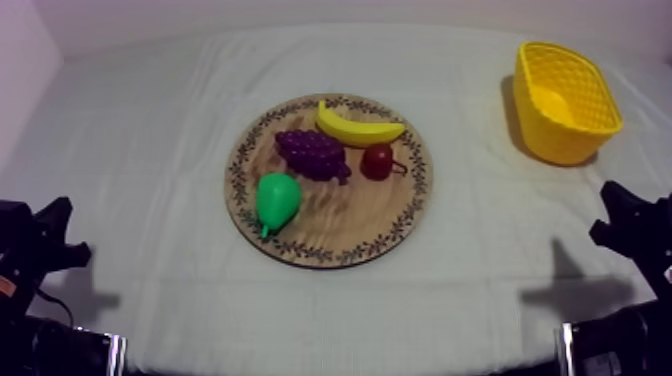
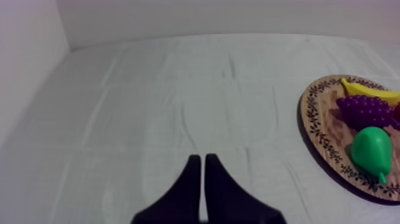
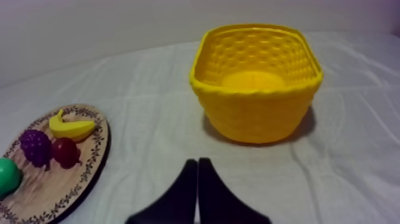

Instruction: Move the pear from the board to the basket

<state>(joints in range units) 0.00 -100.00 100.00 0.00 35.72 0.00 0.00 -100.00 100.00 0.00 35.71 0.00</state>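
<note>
The left gripper [image 2: 200, 159] and the right gripper [image 3: 197, 162] hang low over the table [image 1: 150, 140], each with fingers together in a narrow wedge, holding nothing. Farther on, the pear [image 1: 277, 198] lies on the near left part of the wooden board [image 1: 350, 220]. Behind it are the grapes [image 1: 312, 153], the small red fruit [image 1: 377, 160] and the banana [image 1: 357, 127]. The yellow basket [image 1: 560, 145] stands far right, well apart from the board.
</note>
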